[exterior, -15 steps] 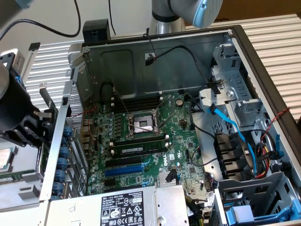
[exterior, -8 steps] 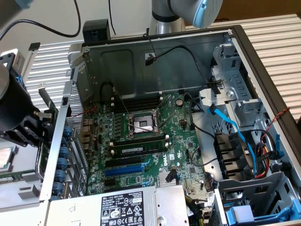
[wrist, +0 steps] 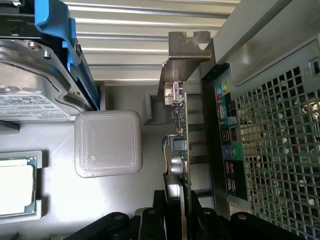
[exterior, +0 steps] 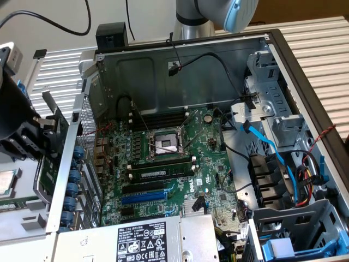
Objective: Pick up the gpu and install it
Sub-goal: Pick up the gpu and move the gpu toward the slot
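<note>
The gpu [wrist: 181, 125] stands on edge just outside the computer case's rear panel [wrist: 280, 150], its silver end bracket [wrist: 186, 47] at the far end. My gripper [wrist: 179, 202] has a black finger on each side of the card's near end and is shut on it. In the exterior view my gripper [exterior: 42, 134] is at the far left, outside the open case, with the green card [exterior: 42, 180] below it. The large green motherboard [exterior: 163, 158] lies inside the case, with its blue and black expansion slots [exterior: 143, 197] bare.
A grey tray [wrist: 125, 200] beside the case holds a hard drive in a blue carrier [wrist: 30, 100], a processor [wrist: 15, 185] and a square grey block [wrist: 107, 142]. Inside the case are memory sticks [exterior: 161, 173], loose cables [exterior: 283, 164], drive cages [exterior: 278, 125] and the power supply [exterior: 142, 240].
</note>
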You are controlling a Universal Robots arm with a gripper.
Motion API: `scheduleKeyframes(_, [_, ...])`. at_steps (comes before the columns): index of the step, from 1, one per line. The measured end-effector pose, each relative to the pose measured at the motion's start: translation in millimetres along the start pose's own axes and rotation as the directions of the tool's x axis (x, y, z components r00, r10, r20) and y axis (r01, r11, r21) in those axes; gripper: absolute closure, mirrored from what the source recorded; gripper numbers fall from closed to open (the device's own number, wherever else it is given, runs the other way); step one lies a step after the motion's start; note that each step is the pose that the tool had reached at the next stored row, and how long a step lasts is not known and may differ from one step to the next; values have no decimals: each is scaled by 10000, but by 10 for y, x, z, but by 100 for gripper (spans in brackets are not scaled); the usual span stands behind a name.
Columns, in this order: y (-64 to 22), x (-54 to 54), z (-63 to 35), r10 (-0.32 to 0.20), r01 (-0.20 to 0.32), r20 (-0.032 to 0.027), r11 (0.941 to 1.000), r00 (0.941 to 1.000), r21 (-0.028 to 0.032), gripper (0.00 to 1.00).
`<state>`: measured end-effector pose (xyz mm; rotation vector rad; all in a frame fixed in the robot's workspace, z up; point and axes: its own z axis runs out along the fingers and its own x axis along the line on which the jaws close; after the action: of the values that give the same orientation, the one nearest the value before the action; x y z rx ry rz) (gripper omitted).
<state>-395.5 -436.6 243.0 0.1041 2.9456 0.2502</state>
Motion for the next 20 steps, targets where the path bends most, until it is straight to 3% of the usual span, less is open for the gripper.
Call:
scheduleKeyframes(12, [21,-50,-478,3,-3,-3,10000,10000,-17,71])
scheduleKeyframes(17, [-17,-58,-530,18,-18,-16,10000,10000,-70,71])
scheduleKeyframes(20, [-19,-57,-525,13,-12,-150,9999,9999,121,71])
